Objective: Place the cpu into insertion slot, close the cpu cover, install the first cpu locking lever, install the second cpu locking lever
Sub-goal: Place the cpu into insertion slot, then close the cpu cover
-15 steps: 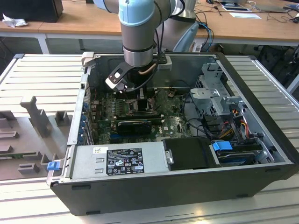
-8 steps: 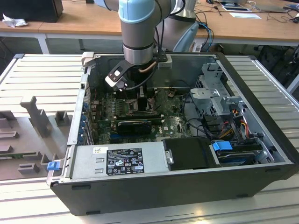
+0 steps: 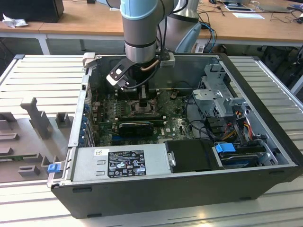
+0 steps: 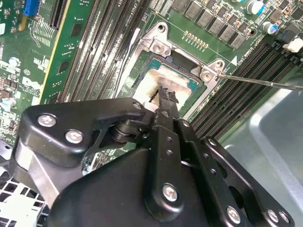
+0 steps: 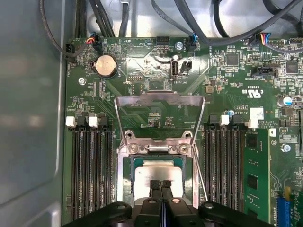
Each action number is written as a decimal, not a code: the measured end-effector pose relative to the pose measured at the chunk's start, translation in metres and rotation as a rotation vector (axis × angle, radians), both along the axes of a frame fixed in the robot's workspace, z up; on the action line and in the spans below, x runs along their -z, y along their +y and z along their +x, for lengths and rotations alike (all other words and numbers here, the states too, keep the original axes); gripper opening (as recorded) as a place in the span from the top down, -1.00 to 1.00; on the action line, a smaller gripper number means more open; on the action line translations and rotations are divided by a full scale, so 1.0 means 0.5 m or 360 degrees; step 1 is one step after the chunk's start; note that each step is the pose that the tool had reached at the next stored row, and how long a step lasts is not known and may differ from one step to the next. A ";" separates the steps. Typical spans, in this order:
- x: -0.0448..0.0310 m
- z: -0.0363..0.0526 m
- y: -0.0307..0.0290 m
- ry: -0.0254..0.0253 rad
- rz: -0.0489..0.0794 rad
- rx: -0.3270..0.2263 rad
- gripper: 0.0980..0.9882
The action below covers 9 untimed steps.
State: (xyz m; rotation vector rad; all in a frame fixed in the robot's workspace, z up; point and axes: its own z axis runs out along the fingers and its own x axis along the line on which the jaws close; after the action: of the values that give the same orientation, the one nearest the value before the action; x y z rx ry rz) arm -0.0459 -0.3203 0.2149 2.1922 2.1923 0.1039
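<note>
A silver power supply (image 3: 120, 161) lies inside the open black case (image 3: 189, 194), on a slatted grey table (image 3: 42, 75).

Your arm (image 3: 139, 28) reaches straight down with the wrist vertical. Your gripper (image 5: 161, 185) hangs over the cpu (image 5: 158, 171), its two black fingers (image 4: 169, 97) pressed together, tips pointing at it.

You have the cpu (image 5: 158, 171) seated in the insertion slot (image 5: 195, 179), the cpu cover (image 5: 161, 98) open beyond the slot's hinged edge, memory slots (image 5: 90, 175) flanking both sides, and the fingers (image 5: 154, 187) over the cpu.
</note>
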 end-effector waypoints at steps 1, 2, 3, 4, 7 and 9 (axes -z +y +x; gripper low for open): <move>-0.003 0.000 0.000 0.00001 0.0000 0.0000 0.98; -0.005 0.000 0.000 0.00001 0.0000 0.0000 0.98; -0.007 0.000 0.000 0.00002 0.0000 0.0000 0.98; -0.009 0.000 0.000 0.00003 0.0000 0.0000 0.98; -0.018 0.003 0.000 0.00074 0.0000 0.0000 0.98; -0.018 0.006 0.000 0.00093 0.0000 0.0001 0.98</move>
State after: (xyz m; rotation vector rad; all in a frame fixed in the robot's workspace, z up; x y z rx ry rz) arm -0.0427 -0.3203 0.2237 2.1956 2.1949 0.0975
